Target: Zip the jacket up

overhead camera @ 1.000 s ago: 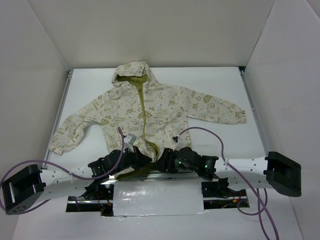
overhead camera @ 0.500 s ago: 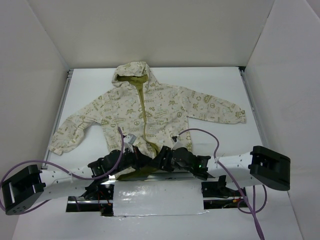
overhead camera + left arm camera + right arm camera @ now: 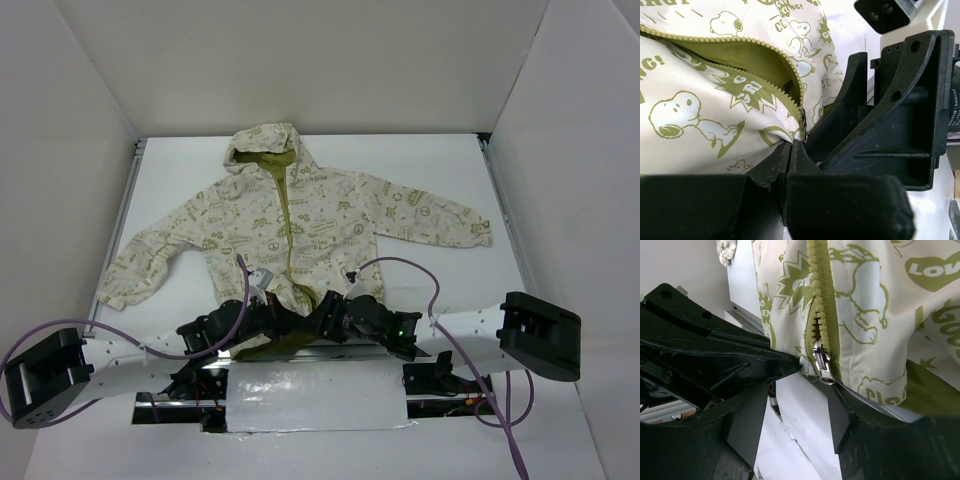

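Note:
The jacket (image 3: 320, 225) lies flat on the white table, hood at the far side, hem toward the arms. Its olive zipper (image 3: 291, 235) is open along most of the front. My left gripper (image 3: 285, 318) is shut on the hem (image 3: 765, 135) right at the zipper's bottom end (image 3: 802, 122); the fingers (image 3: 771, 165) are pressed together. My right gripper (image 3: 797, 390) is open just below the silver zipper slider (image 3: 822, 365), which hangs between its fingers (image 3: 747, 425) without being touched. The two grippers sit side by side at the hem.
White walls close in the table on three sides. The sleeves spread out to the left (image 3: 130, 275) and right (image 3: 465, 232). Purple cables (image 3: 400, 262) loop over the arms. A shiny plate (image 3: 315, 400) lies at the near edge between the arm bases.
The right arm swung left, bringing its gripper closer to the zipper's bottom end, then held still. The left gripper stayed shut on the hem.

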`<state>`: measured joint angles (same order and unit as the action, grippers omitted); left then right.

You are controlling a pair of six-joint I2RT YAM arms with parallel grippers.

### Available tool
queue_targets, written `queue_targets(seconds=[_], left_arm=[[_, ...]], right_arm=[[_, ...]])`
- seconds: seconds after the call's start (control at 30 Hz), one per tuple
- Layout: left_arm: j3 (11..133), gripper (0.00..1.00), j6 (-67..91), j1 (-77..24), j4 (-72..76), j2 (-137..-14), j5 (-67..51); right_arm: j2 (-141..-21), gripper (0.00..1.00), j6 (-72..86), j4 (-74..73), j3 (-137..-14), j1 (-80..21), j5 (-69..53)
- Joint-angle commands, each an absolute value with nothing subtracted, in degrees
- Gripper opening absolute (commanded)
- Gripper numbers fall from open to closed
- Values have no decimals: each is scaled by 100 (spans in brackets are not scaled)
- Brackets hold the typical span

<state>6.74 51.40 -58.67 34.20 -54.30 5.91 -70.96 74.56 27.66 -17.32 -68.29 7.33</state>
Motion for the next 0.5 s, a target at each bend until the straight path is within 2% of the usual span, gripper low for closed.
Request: queue_targets(seconds=[0.0,0.47], left_arm=[[712,0,5186,-5906,3762,-5344,492],[721,0,5150,-5897,3744,-5405,527]], right_arm=[[-6953,58,7488,2857,-1679,-6855,1020],[-6425,53,7418,2435,-1582,-6864,1195]])
